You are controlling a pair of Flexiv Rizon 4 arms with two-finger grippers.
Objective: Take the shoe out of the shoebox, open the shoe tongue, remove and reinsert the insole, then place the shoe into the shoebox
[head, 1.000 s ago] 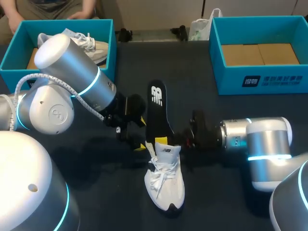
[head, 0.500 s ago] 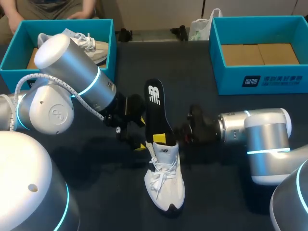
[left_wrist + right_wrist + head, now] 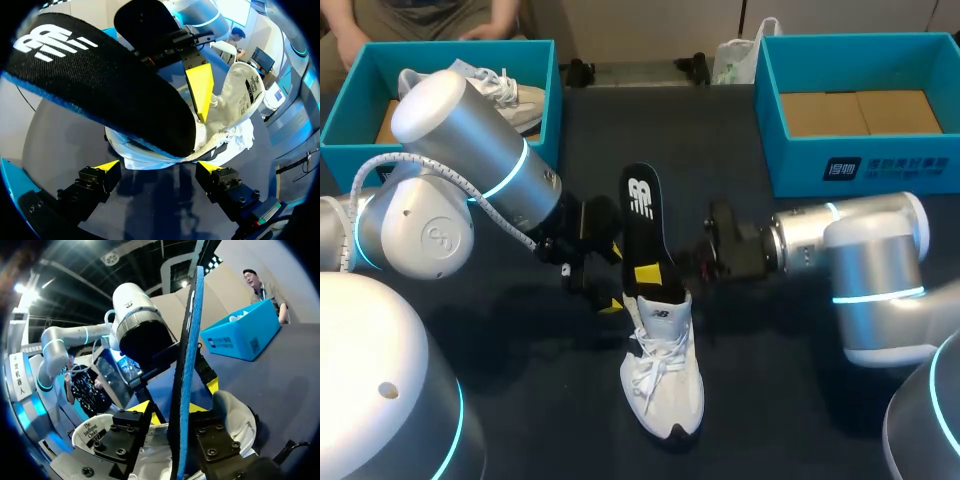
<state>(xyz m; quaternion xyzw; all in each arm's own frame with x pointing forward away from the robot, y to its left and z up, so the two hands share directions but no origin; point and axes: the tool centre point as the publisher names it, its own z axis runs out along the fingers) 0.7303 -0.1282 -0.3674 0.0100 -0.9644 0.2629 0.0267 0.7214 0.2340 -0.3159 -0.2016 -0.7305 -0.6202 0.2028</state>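
Shoe [image 3: 663, 378], white and laced, lies on its sole near the middle of the table [image 3: 760, 385], toe towards me and opening facing the far side. Starting from the left, I see a teal shoebox [image 3: 548, 90] at the far corner with a second pale shoe [image 3: 516, 100] inside it. My left arm [image 3: 470, 150] comes in below that box, hiding part of its front wall. The left end effector [image 3: 614, 278] sits just beside the shoe's heel with its fingers spread wide and nothing between them; in the left wrist view the heel lies just ahead of the two yellow tips. Next comes the black insole [image 3: 642, 225], tilted up, its lower end at the shoe's opening and its printed end pointing to the far side. The right end effector [image 3: 655, 275] is part open around that insole near its lower end; the right wrist view shows it edge-on between both fingers. Further right, well apart, stands another teal shoebox [image 3: 860, 165] with only brown cardboard [image 3: 860, 112] on its floor. The table's surface is dark.
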